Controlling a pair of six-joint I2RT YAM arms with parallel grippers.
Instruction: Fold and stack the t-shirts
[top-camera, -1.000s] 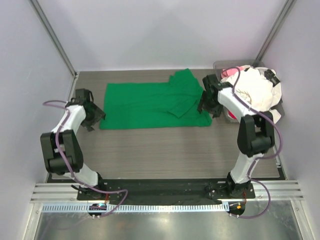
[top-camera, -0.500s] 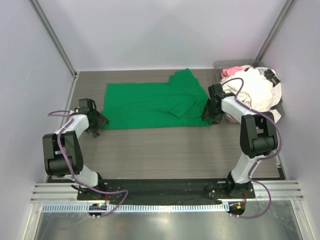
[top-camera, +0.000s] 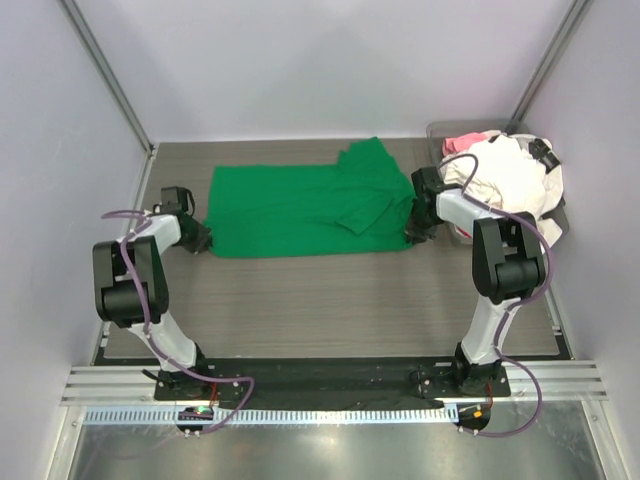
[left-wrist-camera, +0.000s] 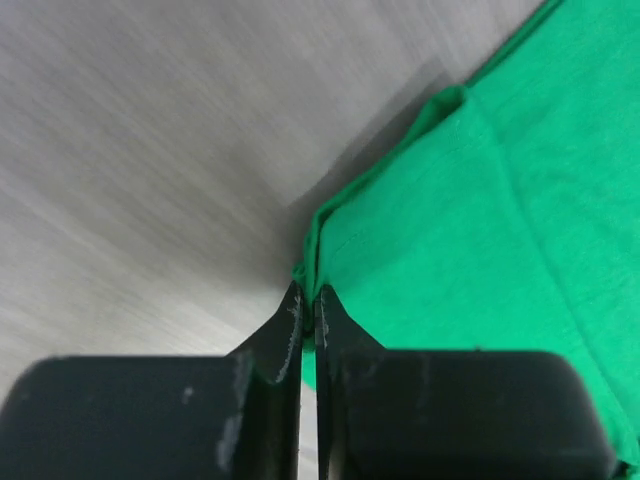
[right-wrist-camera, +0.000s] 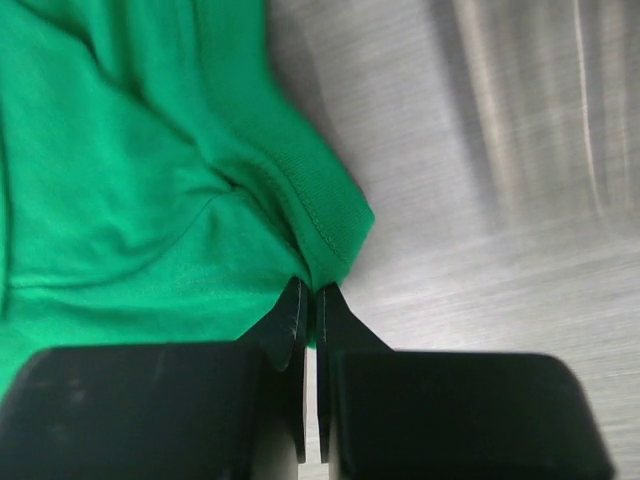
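A large bright green t-shirt (top-camera: 300, 210) lies spread across the back of the table, one sleeve folded over its right part. My left gripper (top-camera: 200, 240) is shut on the shirt's near left corner (left-wrist-camera: 322, 262), cloth pinched between the fingertips. At the near right corner, my right gripper (top-camera: 412, 236) is shut on the green hem (right-wrist-camera: 330, 240). A heap of white and pink t-shirts (top-camera: 510, 180) sits at the back right.
The heap of white and pink shirts fills a clear plastic bin (top-camera: 440, 132) in the back right corner, just beyond my right arm. White walls with metal posts (top-camera: 105, 75) close in the table on three sides. Wood-grain table top (top-camera: 320, 300) shows in front of the shirt.
Both grippers have come down to the green shirt's near corners and closed on the cloth. The left one moved right to the shirt's edge; the right one settled at the near right corner.
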